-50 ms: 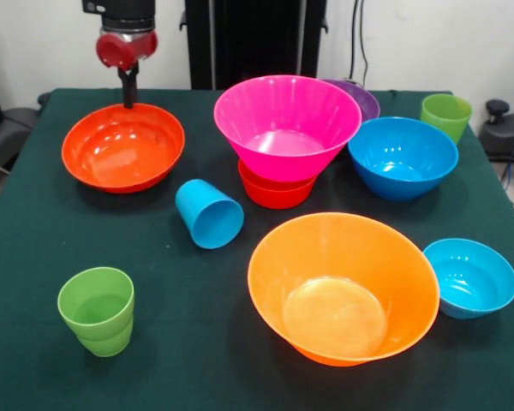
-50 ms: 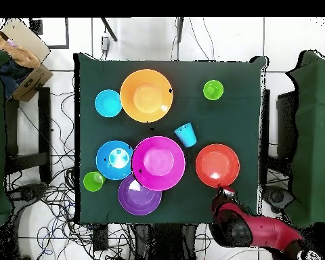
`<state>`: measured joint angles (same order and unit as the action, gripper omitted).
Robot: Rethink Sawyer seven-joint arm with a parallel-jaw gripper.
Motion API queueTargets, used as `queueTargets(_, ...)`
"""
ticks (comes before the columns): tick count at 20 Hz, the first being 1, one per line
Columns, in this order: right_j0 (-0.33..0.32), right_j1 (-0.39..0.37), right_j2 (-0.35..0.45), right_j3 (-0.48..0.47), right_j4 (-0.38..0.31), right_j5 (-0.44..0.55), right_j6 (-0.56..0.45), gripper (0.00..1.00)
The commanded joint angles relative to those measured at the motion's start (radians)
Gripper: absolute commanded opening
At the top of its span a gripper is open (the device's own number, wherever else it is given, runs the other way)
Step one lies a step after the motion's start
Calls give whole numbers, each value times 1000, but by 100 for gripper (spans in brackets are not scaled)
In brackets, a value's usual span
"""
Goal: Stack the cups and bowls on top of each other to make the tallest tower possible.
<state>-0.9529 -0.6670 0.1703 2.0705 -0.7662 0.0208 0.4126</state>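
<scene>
End effector (image 1: 129, 92): hangs at the far rim of the medium red-orange bowl (image 1: 123, 146); dark fingertips sit narrow, close together, holding the bowl by its rim.
Arm: red wrist comes down from above in the front view; in the overhead view it reaches in from the counter (image 1: 214, 282) edge near that same bowl.
Tower so far: large pink bowl (image 1: 287, 126) sits nested on a small red-orange bowl (image 1: 276, 190), both upright, mid-counter. Only this one pair is stacked.
Loose bowls: large orange bowl (image 1: 343, 287) near the front, small blue bowl (image 1: 469, 276) just beside it; blue bowl (image 1: 403, 157) beside the pink one; purple bowl (image 1: 361, 97) partly hidden behind the pink.
Cups: sky blue cup (image 1: 209, 213) lies on its side, mouth toward the camera; one lime green cup (image 1: 97, 310) upright at the front corner, the other lime green cup (image 1: 446, 115) upright at the far corner.
Progress: early, by my reading. Five bowls and all three cups are left to place.
Step in hand: likely moving the red-orange bowl by its rim.
</scene>
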Motion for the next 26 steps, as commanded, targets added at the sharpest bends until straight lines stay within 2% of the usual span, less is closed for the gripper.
queueTargets(1,30,-215,198,36,117,275,44,0)
queueTargets(9,105,-388,228,22,229,466,20,0)
queueTargets(13,144,-448,224,5,257,533,19,0)
queueTargets(21,207,-479,206,-34,245,585,55,0)
queueTargets(23,212,-467,204,-35,236,573,67,0)
queueTargets(26,211,-410,188,-31,194,496,102,0)
